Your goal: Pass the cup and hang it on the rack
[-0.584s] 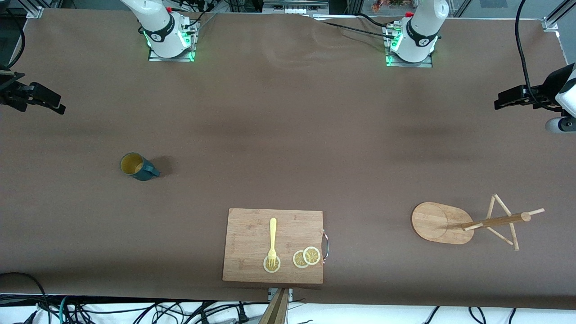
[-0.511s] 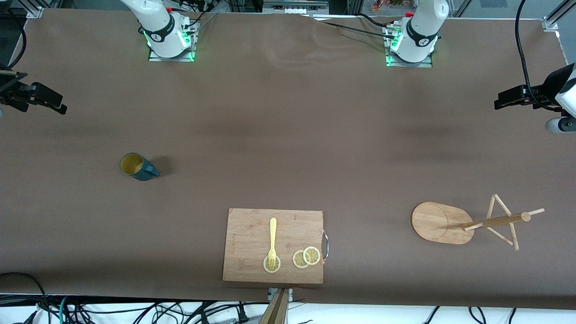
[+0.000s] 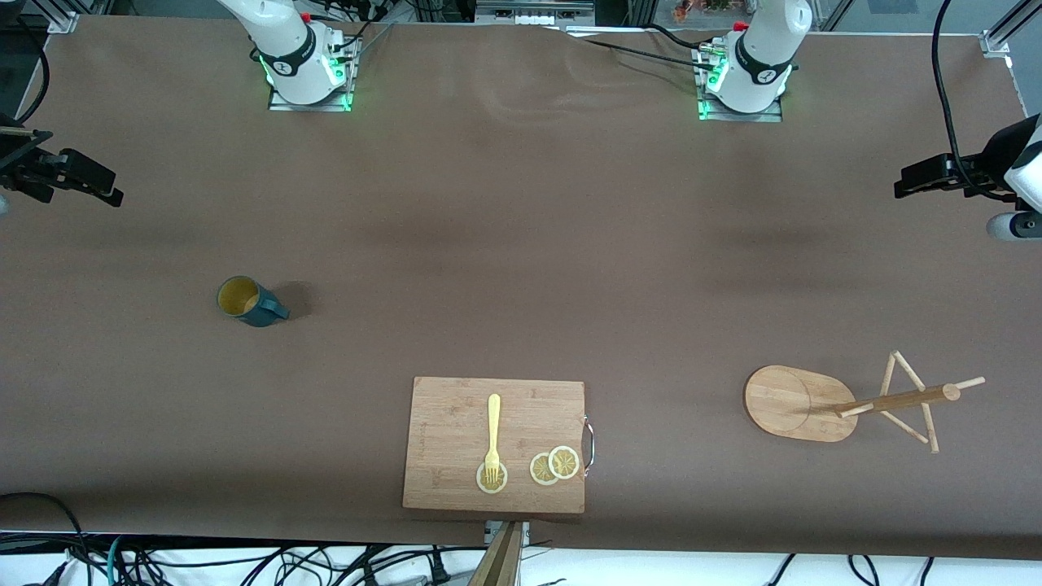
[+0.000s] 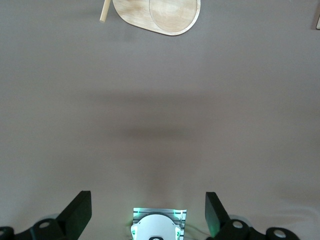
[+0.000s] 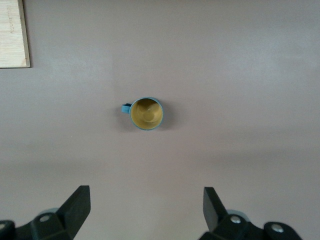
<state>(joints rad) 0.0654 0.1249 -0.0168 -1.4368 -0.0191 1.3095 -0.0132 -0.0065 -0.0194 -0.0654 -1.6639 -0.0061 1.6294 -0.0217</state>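
Hovering high over the table (image 3: 521, 244): right hand (image 5: 145, 212) spread above upright cup (image 5: 146, 113); left hand (image 4: 148, 215) spread near rack (image 4: 157, 15).

One cup (image 3: 247, 301), one rack (image 3: 847, 403), one cutting board (image 3: 456, 423), one fork (image 3: 492, 435), three lemon slices (image 3: 554, 465).

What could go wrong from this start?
1. The cup is small, with its handle toward the board. The right claw, open high above it, could clip the rim and tip it.
2. The rack has thin angled pegs, so a slightly off handle could miss one or nudge the rack.
3. Cup and rack sit toward different ends of the table, so the handover to the open left claw could slip.
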